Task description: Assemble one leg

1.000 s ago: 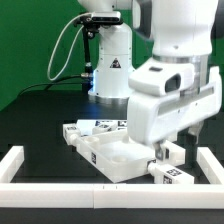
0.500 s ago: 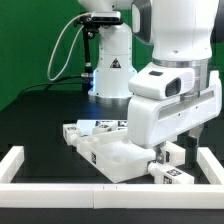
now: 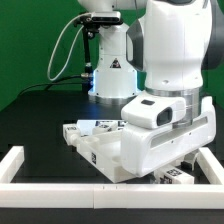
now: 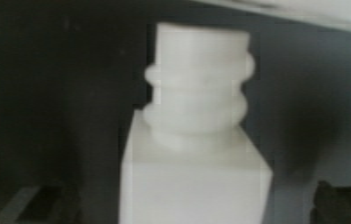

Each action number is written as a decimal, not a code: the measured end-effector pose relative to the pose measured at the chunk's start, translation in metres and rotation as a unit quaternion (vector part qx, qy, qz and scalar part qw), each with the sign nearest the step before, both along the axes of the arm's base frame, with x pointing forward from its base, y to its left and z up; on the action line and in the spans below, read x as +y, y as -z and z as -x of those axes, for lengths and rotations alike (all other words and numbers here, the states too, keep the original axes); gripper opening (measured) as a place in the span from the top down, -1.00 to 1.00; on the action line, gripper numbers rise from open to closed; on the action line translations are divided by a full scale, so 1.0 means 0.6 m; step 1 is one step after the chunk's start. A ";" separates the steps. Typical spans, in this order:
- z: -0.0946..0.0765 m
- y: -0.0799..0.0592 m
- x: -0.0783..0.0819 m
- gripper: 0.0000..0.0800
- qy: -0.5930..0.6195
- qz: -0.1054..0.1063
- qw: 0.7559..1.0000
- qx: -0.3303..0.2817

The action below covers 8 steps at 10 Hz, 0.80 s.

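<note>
In the wrist view a white leg [image 4: 193, 170] stands between my dark fingers [image 4: 19, 200], its ribbed peg end [image 4: 197, 85] pointing away from the camera. My gripper [image 4: 193, 205] is open around its square body. In the exterior view the gripper [image 3: 163, 172] is low at the front right corner of the white panel [image 3: 103, 158], and the leg and a fingertip show below the wide white hand. Other tagged legs [image 3: 98, 127] lie behind the panel, and one [image 3: 176, 176] lies by the gripper.
White border bars run along the exterior view's left [image 3: 18, 163] and front [image 3: 100, 197]. The robot base [image 3: 110, 70] with cables stands at the back on the black table. The green wall is behind.
The arm and hand have turned and dropped lower toward the camera. The hand now covers the panel's right part and hides most of one finger that showed before.
</note>
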State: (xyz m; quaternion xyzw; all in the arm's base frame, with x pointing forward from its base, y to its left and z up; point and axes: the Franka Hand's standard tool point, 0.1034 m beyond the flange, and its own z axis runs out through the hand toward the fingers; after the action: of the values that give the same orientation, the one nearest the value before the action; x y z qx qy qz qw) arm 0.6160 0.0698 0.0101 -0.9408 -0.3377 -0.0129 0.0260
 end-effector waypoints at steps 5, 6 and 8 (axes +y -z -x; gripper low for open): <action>-0.002 -0.025 0.004 0.30 -0.003 0.002 1.000 0.013; -0.007 -0.052 0.010 0.30 -0.007 0.002 1.000 0.010; -0.007 -0.129 -0.003 0.30 -0.012 0.009 1.000 0.006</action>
State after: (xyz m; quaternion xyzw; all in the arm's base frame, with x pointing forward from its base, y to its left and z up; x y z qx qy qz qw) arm 0.6205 0.0677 0.0878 -0.9369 -0.3491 -0.0045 0.0199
